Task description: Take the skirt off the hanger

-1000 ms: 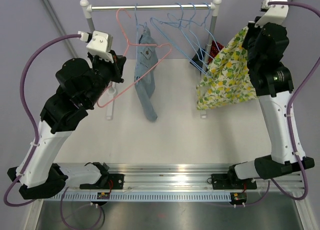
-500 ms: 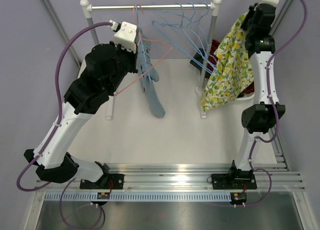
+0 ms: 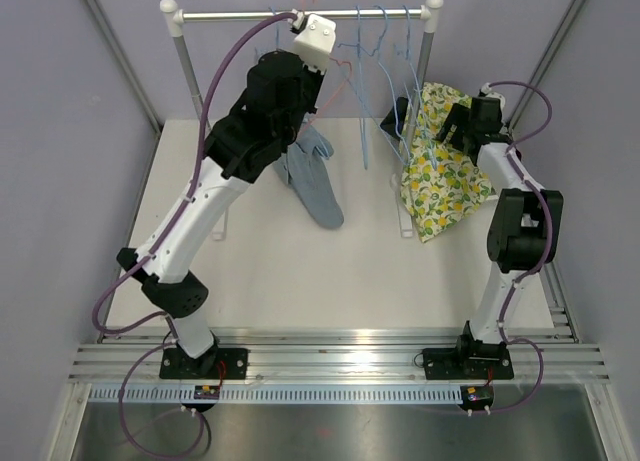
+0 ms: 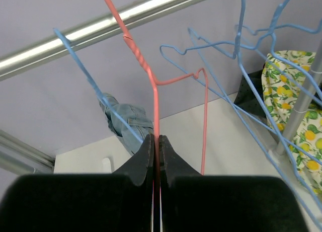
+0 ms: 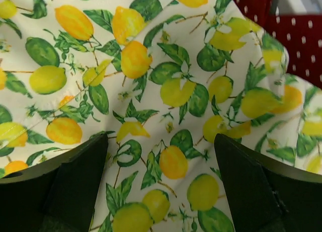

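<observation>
Our left gripper [image 4: 156, 139] clamps shut on the bare pink wire hanger [image 4: 155, 106] by the chrome rail [image 4: 75, 37]. Our right gripper [image 5: 161, 146] gapes wide over the lemon-print fabric skirt [image 5: 151, 66], heaped beside the rack's right post [image 3: 428, 51]. We judge the removal done; next, seat the hook and let go.
</observation>
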Robot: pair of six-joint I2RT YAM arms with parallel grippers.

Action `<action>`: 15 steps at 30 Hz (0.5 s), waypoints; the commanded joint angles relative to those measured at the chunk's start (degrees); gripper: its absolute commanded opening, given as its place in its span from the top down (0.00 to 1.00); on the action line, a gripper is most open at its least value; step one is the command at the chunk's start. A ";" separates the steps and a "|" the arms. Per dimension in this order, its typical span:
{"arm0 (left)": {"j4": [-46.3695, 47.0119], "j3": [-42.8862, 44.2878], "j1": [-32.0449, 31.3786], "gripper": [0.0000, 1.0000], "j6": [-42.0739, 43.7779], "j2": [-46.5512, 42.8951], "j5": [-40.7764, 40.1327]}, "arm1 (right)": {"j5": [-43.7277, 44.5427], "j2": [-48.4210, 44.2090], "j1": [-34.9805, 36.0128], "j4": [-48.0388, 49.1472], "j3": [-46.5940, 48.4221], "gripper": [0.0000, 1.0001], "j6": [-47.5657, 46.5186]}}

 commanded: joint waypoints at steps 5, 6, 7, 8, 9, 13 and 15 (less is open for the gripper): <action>1.60 9.90 1.40 1.00 0.65 7.19 0.04 | -5.62 -22.92 -0.03 12.33 -14.33 0.03 6.94; 1.51 9.65 1.49 1.00 -0.66 7.54 1.44 | -5.97 -24.34 -0.03 12.85 -17.31 0.03 7.82; 1.34 9.21 1.49 1.00 -1.37 7.55 2.23 | -5.98 -25.66 -0.03 12.77 -18.73 0.03 8.08; 1.25 8.16 1.49 1.00 -2.08 7.37 3.11 | -7.37 -28.02 -0.03 12.86 -20.05 0.02 8.26; 1.25 7.28 1.49 1.00 -3.65 7.11 4.34 | -7.38 -29.09 -0.03 12.86 -22.06 0.02 8.61; 0.81 3.59 1.41 0.99 -6.91 5.18 8.20 | -8.00 -33.48 -0.03 12.16 -24.80 0.02 8.61; -0.24 2.18 1.40 0.95 -8.31 4.12 10.84 | -8.43 -35.59 -0.03 11.29 -25.77 0.02 8.79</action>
